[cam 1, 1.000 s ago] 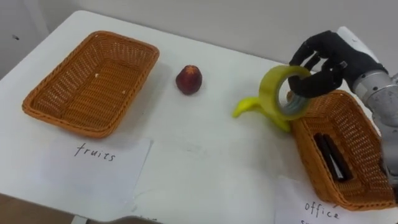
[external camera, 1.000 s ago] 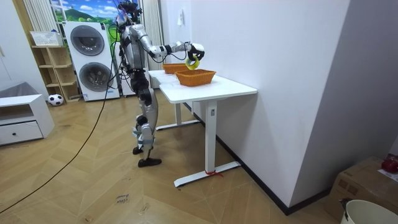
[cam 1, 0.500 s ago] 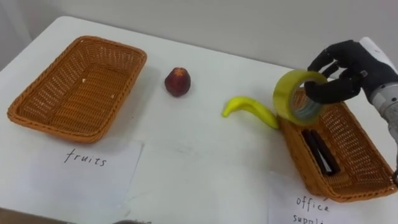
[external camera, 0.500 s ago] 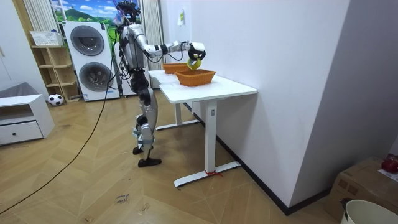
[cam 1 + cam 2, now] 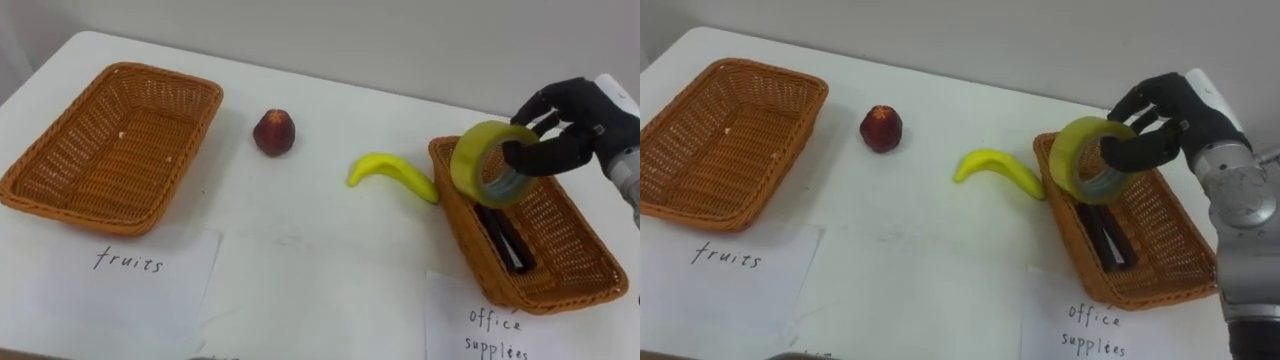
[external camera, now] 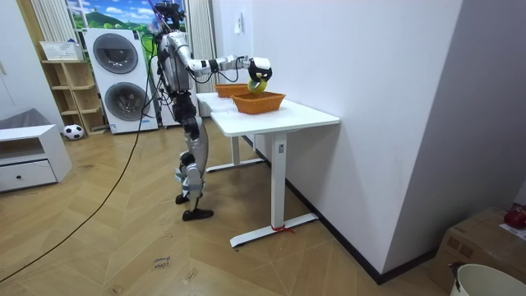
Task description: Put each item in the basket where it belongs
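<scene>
My right hand (image 5: 575, 125) (image 5: 1165, 120) is shut on a yellow-green roll of tape (image 5: 492, 163) (image 5: 1091, 158), holding it on edge above the far-left part of the office supplies basket (image 5: 575, 270) (image 5: 1160, 265). A black object (image 5: 505, 240) lies inside that basket. On the white table a yellow banana (image 5: 392, 172) (image 5: 998, 168) lies just left of this basket, and a red apple (image 5: 274, 132) (image 5: 881, 128) sits farther left. The fruits basket (image 5: 60, 190) (image 5: 680, 185) stands at the far left. In the room view the robot stands at the table's end with its right hand (image 6: 259, 72) over the baskets.
Paper labels lie at the table's front edge: "fruits" (image 5: 128, 265) before the left basket, "office supplies" (image 5: 495, 330) before the right one. The table (image 5: 320, 250) is bare between the baskets but for the apple and banana. A white wall runs behind the table.
My right hand has carried the tape rightward and slightly down, from beside the banana to over the office basket. The camera view has shifted too; banana and apple stay put.
</scene>
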